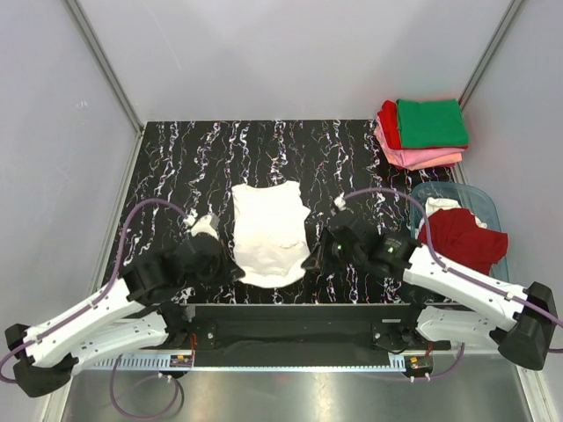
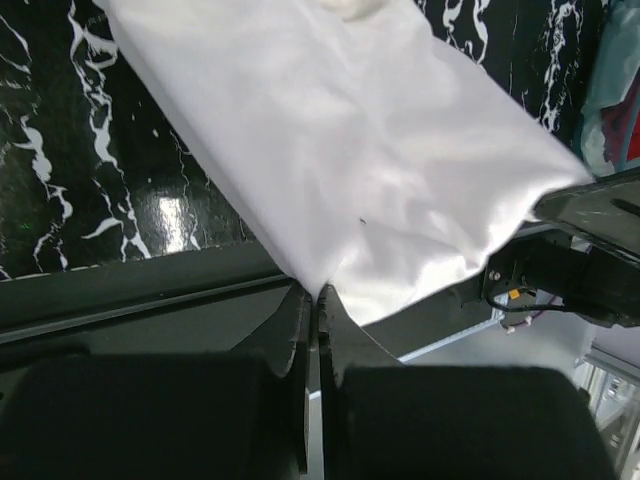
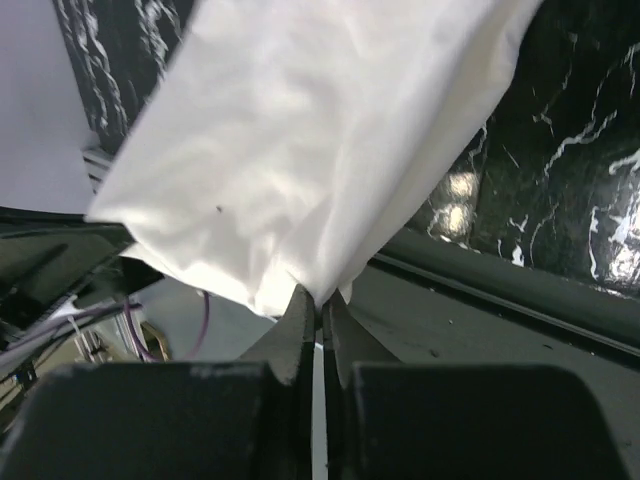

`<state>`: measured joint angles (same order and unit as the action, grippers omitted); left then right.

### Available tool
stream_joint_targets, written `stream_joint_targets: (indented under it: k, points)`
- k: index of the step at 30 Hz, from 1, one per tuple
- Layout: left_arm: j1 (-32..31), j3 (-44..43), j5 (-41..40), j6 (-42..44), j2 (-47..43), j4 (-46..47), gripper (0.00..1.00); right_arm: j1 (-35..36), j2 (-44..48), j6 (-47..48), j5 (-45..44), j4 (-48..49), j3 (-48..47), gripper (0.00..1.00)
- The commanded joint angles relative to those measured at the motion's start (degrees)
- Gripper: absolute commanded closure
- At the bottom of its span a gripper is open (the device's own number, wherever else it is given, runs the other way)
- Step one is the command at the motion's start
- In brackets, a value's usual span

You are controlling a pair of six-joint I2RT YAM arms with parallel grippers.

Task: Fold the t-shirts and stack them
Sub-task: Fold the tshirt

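Observation:
A white t-shirt (image 1: pixel 267 230) lies partly folded on the black marbled table (image 1: pixel 176 167), its near edge lifted. My left gripper (image 1: pixel 237 272) is shut on its near left corner, seen in the left wrist view (image 2: pixel 318 296). My right gripper (image 1: pixel 308 261) is shut on its near right corner, seen in the right wrist view (image 3: pixel 320 297). The white cloth fills part of both wrist views (image 2: pixel 340 130) (image 3: pixel 300 150). A stack of folded t-shirts sits at the far right: green (image 1: pixel 431 123) on top, red (image 1: pixel 389 123) and pink (image 1: pixel 422 159) below.
A translucent blue-grey tub (image 1: pixel 486 205) stands at the right, holding a dark red t-shirt (image 1: pixel 464 238) and a white one (image 1: pixel 442 205). Grey walls surround the table. The table's front rail (image 1: pixel 290 309) runs just under both grippers.

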<state>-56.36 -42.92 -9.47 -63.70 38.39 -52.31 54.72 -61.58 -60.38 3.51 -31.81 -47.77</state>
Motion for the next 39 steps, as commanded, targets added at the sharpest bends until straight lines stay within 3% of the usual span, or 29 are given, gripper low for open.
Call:
stream_joint_targets:
  k: [1,11,22,28,32,33,34,35,36,37,39]
  points:
    - [1.5,-6.7,-4.1,5.7,5.8,-2.7,1.0,-1.5,-3.2,4.6,-6.1,-6.7,-7.7,1.0]
    - [19.8,-13.4,5.2,18.6,16.0,2.3,1.0,-13.6,-14.3,15.3,-0.3,-6.9,-20.9,1.0]
    - [31.2,-16.8,14.0,25.6,25.1,6.4,1.0,-19.4,-27.3,22.2,4.4,-8.3,-33.9,1.0]
    - [40.0,-26.2,17.8,31.4,38.1,7.7,1.0,-24.6,-41.0,26.0,9.0,-10.5,-49.1,1.0]
    - [46.0,-35.0,20.3,34.4,54.4,8.6,1.0,-27.9,-55.3,28.2,12.2,-12.7,-63.6,0.98]
    - [46.8,-38.4,21.5,34.6,57.6,9.2,0.72,-28.7,-59.0,28.6,12.5,-15.7,-67.7,0.83]
    - [48.3,-40.6,23.4,35.3,64.5,9.9,0.47,-30.3,-66.9,28.7,12.7,-18.2,-77.4,0.59]
    - [49.1,-43.0,25.5,35.9,68.4,10.7,0.35,-30.8,-70.7,28.3,12.6,-20.3,-82.3,0.22]
    - [49.7,-49.0,26.5,36.3,72.1,9.8,0.19,-31.2,-74.1,28.4,12.9,-21.4,-86.7,0.07]
    - [50.4,-52.0,28.3,36.2,78.2,8.1,0.17,-31.8,-79.3,28.6,13.3,-23.3,-94.3,0.01]
    - [51.8,-56.8,28.5,36.2,80.4,5.8,0.14,-32.3,-82.3,28.9,13.8,-24.6,-99.5,0.0]
